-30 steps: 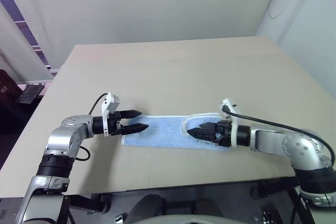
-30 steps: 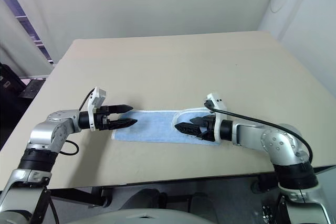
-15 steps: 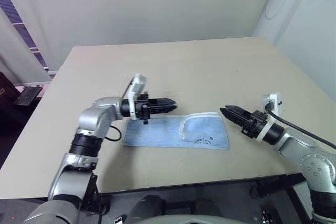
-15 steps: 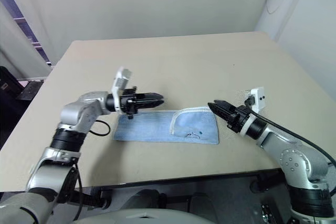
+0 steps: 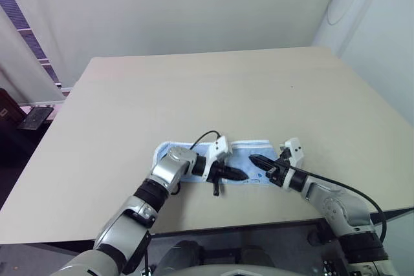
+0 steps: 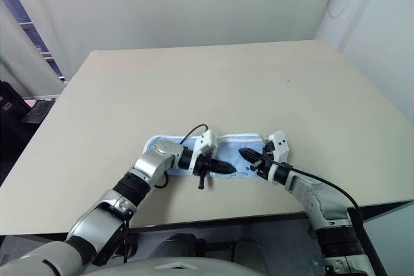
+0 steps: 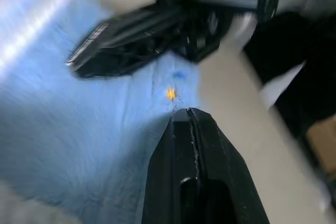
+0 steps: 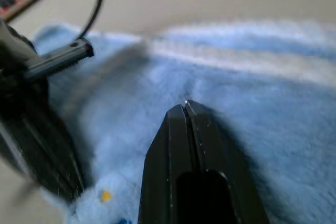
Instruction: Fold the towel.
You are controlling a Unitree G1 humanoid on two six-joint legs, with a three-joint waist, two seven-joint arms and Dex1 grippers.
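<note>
Beige tabletop (image 5: 213,88) spreads wide under us, with pale wall behind it. Our left gripper (image 5: 237,175) has its jaws pressed together, empty, its tip over the near middle of the towel (image 5: 251,153). Our right gripper (image 5: 254,159) is likewise closed on nothing and points leftward at the other, the two tips just apart above the cloth. In the right wrist view the black fingers (image 8: 191,145) meet in a single seam over blue terry. The towel lies flat near the table's front edge as a long strip, its white edging showing along the far side, its left end (image 5: 163,152) sticking out beyond our left forearm.

We judge the main risk is the two closed tips colliding, since they face each other closely. Pressing or sweeping with shut fingers could also drag the loose terry and undo the fold, or nudge it toward the near edge.
</note>
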